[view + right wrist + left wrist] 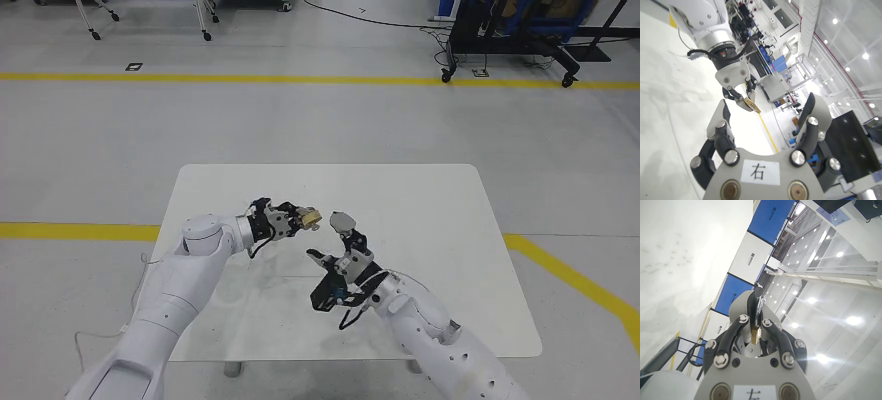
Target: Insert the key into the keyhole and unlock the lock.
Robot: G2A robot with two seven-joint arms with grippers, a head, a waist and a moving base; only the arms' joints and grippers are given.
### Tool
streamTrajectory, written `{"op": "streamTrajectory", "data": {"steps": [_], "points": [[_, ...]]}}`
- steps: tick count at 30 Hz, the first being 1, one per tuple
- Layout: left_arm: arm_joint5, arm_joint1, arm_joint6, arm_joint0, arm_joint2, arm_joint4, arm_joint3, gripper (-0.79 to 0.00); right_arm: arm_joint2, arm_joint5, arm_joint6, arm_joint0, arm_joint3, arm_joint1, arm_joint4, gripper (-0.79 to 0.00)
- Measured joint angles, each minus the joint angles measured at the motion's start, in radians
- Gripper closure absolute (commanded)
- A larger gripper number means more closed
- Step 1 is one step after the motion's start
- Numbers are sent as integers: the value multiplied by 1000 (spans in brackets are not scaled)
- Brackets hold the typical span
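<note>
two jaws are held close together over the middle of the counter [430, 200], both raised off it. the lock [755, 335] is clamped in the left jaws, with its brass body pinched between them and the silver key standing out of it along the gap. in the right wrist view the body is seen jutting past the tips toward the right jaws. the right jaws are spread wide and nothing is held in them, but the key is already in the lock.

several faults could follow from this. the lock is gripped on a narrow part only, so it could be twisted or pushed back through the grip once a key is pressed against it, and the keyhole would then be missed. if the hold is loosened, the lock would be dropped onto the counter. with the jaws this near one another, a small misjudged approach could knock the right jaws into the left and shift the lock.
</note>
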Motion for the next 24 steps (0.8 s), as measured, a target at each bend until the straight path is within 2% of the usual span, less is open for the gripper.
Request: {"op": "streamTrajectory", "data": {"steps": [4, 7, 11, 17, 20, 24], "points": [[33, -3, -22, -11, 6, -19, 24, 0, 38, -46, -194, -14, 28, 5, 144, 0], [68, -6, -31, -22, 19, -14, 42, 0, 50, -61, -258, -5, 52, 5, 184, 0], [62, -9, -26, -25, 17, -31, 51, 0, 58, -10, -172, 1, 52, 6, 91, 0], [44, -8, 8, -15, 22, -1, 32, 0, 54, -16, -160, 2, 52, 6, 79, 0], [57, -8, 48, 6, 21, 0, 4, 0, 21, 23, -106, 7, 46, 3, -54, 0], [108, -7, 41, 14, 8, -42, 1, 0, -28, 64, -13, 21, 57, -5, -243, 0]]}}
